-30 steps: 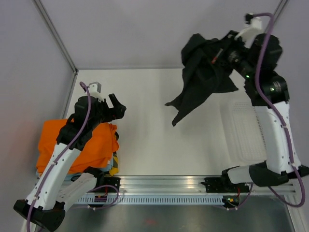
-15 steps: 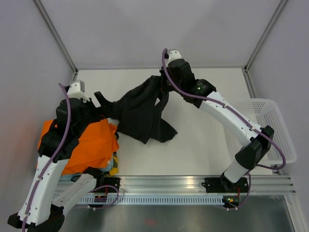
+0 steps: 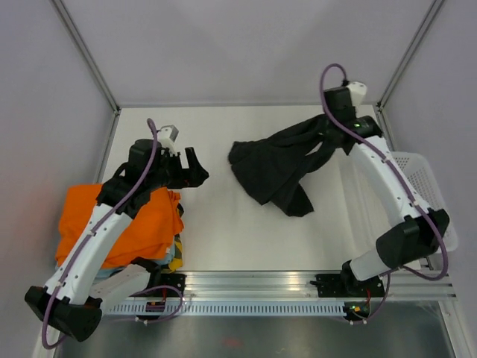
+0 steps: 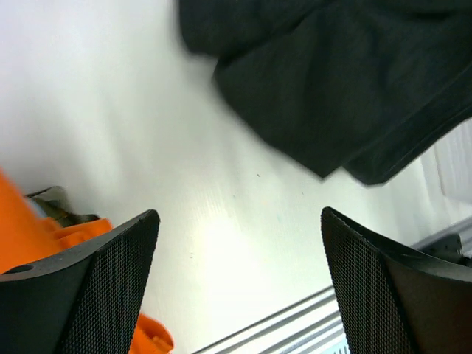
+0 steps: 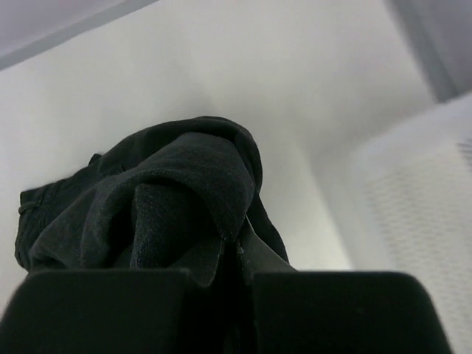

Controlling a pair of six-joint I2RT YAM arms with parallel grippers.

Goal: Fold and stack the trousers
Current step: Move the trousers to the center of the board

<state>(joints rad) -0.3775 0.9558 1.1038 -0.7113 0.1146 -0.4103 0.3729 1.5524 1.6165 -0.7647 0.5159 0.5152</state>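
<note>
Near left: orange garment heaped on pile. Left gripper hovers past its edge, jaws wide apart, empty.
Mid-table: trousers bunched and crumpled, lower part draped on table, upper end lifted.
Far right: right gripper clamped tight on that lifted end.
Looks like early stage: no fold made; spreading, folding and stacking all left.
</note>
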